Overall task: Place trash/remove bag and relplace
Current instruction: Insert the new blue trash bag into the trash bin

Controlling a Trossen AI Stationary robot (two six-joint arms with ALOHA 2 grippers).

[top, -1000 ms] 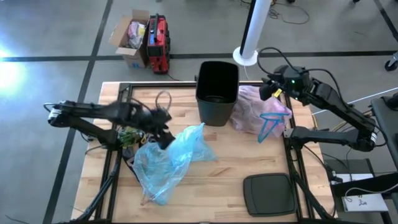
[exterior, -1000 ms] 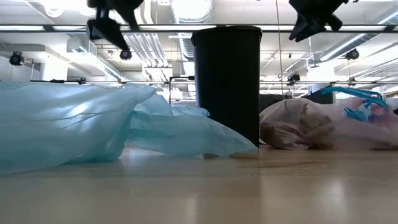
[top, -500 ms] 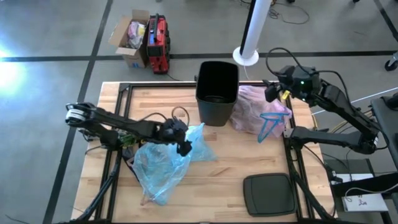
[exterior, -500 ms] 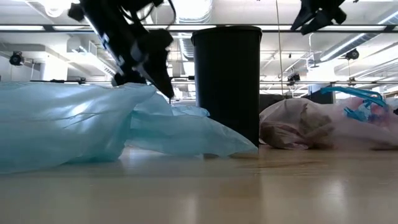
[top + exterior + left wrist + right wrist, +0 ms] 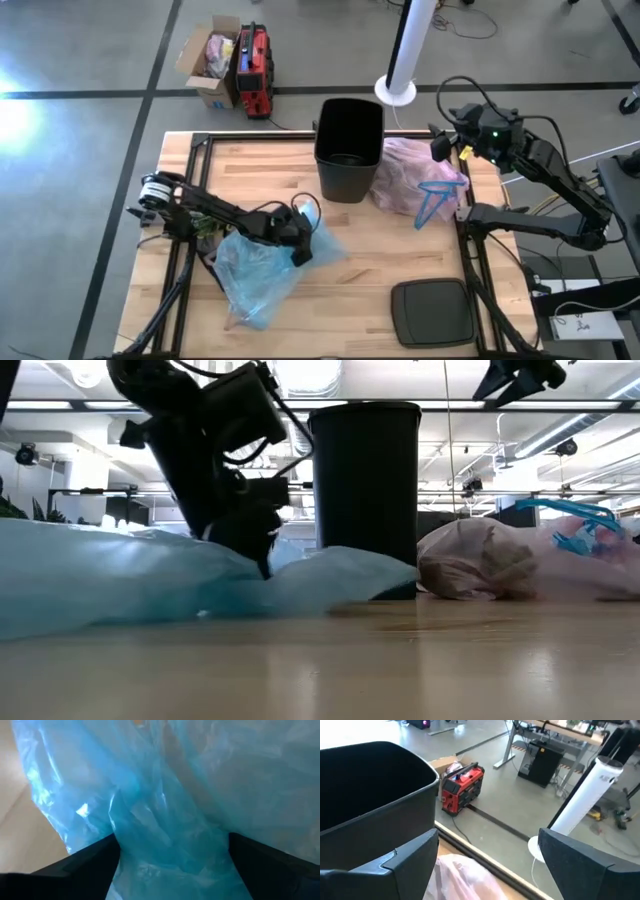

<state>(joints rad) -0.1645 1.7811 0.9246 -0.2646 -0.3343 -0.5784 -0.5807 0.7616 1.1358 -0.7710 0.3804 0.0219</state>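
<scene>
A light blue plastic bag (image 5: 262, 265) lies crumpled on the table's left half. My left gripper (image 5: 300, 250) stands open in its right end. The black bin (image 5: 349, 148) stands upright at the far middle. Right of it the pale pink bag (image 5: 412, 175) lies on its side on the table, its blue drawstrings (image 5: 435, 200) toward the near side. Brownish crumpled trash (image 5: 480, 565) shows through its wall. My right gripper (image 5: 441, 148) hangs open and empty above the pink bag's far right end. My left gripper (image 5: 172, 865) has its open fingers (image 5: 92, 862) down in the blue bag, one on either side of a bunched fold (image 5: 165, 850) near the bag's right end. It comes slanting down from the table's left. The plastic under it (image 5: 262, 560) is pushed low, and the bag lies on the table.
A flat black lid (image 5: 432, 312) lies near the front right. Small green things (image 5: 207, 222) sit by the table's left frame. On the floor beyond the far edge are a cardboard box (image 5: 208, 55), a red case (image 5: 255, 65) and a white pole (image 5: 408, 45).
My left gripper has swung toward the table's right edge and come down into the blue bag's right end. The bag's raised part there has sunk and flattened under it. My right gripper has drifted a little toward the right edge.
</scene>
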